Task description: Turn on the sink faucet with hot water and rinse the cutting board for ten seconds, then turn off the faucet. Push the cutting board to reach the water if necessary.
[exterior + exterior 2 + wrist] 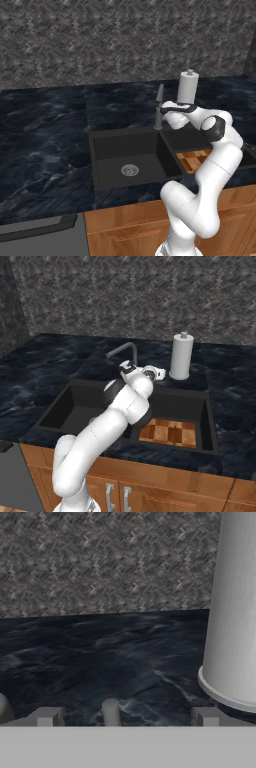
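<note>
The matte black sink (102,155) (70,406) is set into the dark counter. In its right basin lies the striped wooden cutting board (192,160) (170,432), partly hidden by my arm in the left base view. The grey gooseneck faucet (159,102) (122,350) stands behind the sink with its spout over the left basin. No water runs from it. My gripper (167,106) (130,367) (127,717) is at the faucet's base, pointing toward the back wall. It is open, and a thin grey post of the faucet (110,711) stands between its fingertips (47,716).
A white upright cylinder with a knob top (188,87) (181,356) (234,612) stands on the counter just right of the faucet, close to my hand. The patterned back wall (100,562) rises behind. A round silver drain (129,170) sits in the left basin.
</note>
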You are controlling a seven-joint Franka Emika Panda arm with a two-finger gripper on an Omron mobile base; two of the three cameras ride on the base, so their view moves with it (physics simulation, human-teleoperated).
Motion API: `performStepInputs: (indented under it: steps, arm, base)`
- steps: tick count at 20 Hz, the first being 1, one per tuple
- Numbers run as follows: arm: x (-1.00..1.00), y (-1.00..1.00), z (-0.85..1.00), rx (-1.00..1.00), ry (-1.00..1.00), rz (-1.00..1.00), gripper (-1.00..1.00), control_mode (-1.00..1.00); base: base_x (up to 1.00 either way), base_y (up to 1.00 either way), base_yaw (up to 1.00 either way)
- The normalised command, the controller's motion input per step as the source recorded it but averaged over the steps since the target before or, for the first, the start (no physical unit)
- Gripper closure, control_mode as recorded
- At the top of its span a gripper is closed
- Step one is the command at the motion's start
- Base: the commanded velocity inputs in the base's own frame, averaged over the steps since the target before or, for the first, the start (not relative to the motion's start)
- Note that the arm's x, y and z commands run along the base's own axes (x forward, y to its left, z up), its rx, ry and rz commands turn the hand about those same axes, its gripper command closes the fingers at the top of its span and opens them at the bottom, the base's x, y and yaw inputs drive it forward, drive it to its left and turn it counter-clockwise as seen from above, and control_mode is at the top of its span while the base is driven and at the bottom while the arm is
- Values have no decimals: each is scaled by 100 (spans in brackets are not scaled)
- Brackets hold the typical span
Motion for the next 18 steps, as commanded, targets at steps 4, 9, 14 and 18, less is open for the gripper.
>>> performStepInputs:
  steps: [4,9,14,18]
  arm:
    - [0,-2,0,0,0,0,-100,-100]
    - [0,-7,0,0,0,0,-100,-100]
    - [0,-7,0,0,0,0,-100,-100]
    - [0,-6,0,0,0,0,-100,-100]
  base:
    - [0,0,0]
    - [0,0,0]
    - [0,0,0]
    - [0,0,0]
